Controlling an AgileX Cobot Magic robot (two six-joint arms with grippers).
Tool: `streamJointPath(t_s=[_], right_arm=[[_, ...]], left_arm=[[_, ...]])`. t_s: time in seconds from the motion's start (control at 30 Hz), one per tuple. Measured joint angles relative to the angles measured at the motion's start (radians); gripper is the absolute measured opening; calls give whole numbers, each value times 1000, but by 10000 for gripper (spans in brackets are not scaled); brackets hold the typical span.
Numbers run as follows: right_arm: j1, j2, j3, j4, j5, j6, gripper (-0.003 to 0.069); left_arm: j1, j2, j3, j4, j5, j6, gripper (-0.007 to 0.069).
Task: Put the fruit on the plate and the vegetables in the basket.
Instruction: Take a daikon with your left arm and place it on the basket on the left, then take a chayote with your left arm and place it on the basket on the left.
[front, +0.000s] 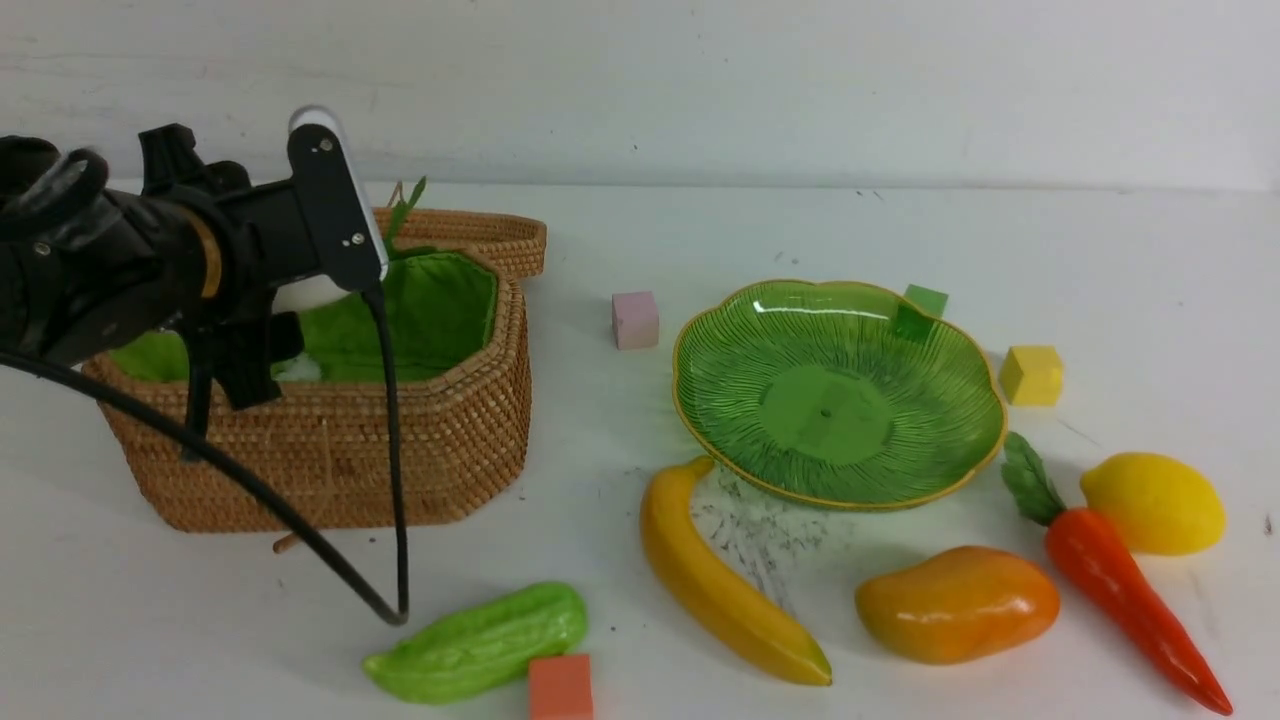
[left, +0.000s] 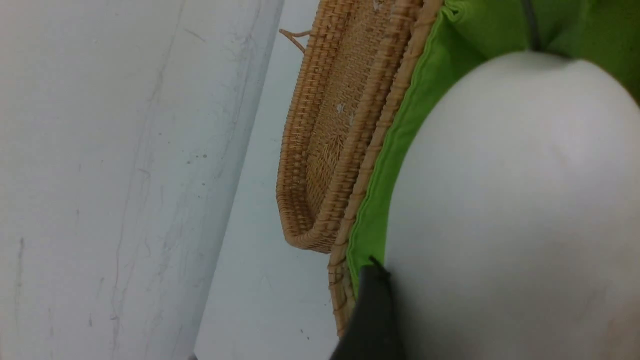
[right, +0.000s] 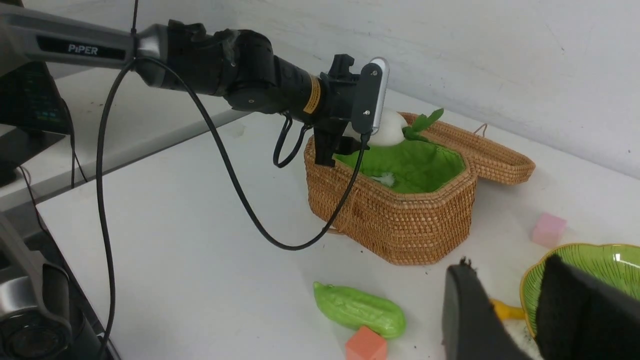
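Observation:
My left gripper (front: 285, 330) hangs over the open wicker basket (front: 420, 440), shut on the white radish (right: 387, 127); the radish's green leaves (front: 405, 210) point toward the lid. In the left wrist view the radish (left: 510, 210) fills most of the right half, with one finger (left: 372, 310) against it. The green plate (front: 840, 400) holds nothing. The banana (front: 715, 580), mango (front: 955, 603), lemon (front: 1155, 500), carrot (front: 1120, 580) and green gourd (front: 480, 640) lie on the table. My right gripper (right: 509, 265) is open and holds nothing, high above the table.
Small cubes stand about: pink (front: 635, 320) between basket and plate, green (front: 922, 305) behind the plate, yellow (front: 1030, 375) to its right, orange-red (front: 560, 688) beside the gourd. The left arm's cable (front: 395, 500) loops down in front of the basket.

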Motion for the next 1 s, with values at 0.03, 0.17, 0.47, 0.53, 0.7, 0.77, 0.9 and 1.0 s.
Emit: streamJointPath(t_s=[0.03, 0.17, 0.47, 0.53, 0.7, 0.77, 0.9, 1.0], right_arm=[[0, 0, 0, 0, 0, 0, 221], [0, 0, 0, 0, 9, 0, 223], [0, 0, 0, 2, 18, 0, 223], [0, 0, 0, 9, 35, 0, 223], [0, 0, 0, 37, 104, 0, 223], [0, 0, 1, 44, 146, 0, 223], [0, 0, 1, 45, 194, 0, 223], [0, 0, 1, 49, 199, 0, 225]], left_arm=[[0, -1, 0, 1, 6, -10, 586], [0, -24, 0, 1, 26, -46, 656], [-76, -173, 0, -100, 131, -203, 591], [-138, -228, 0, -194, 205, -314, 526], [-284, -312, -4, -444, 383, -539, 318], [-358, -317, -4, -554, 510, -497, 184], [-444, -280, 3, -706, 680, -303, 71], [-455, -211, 6, -780, 750, -165, 89]])
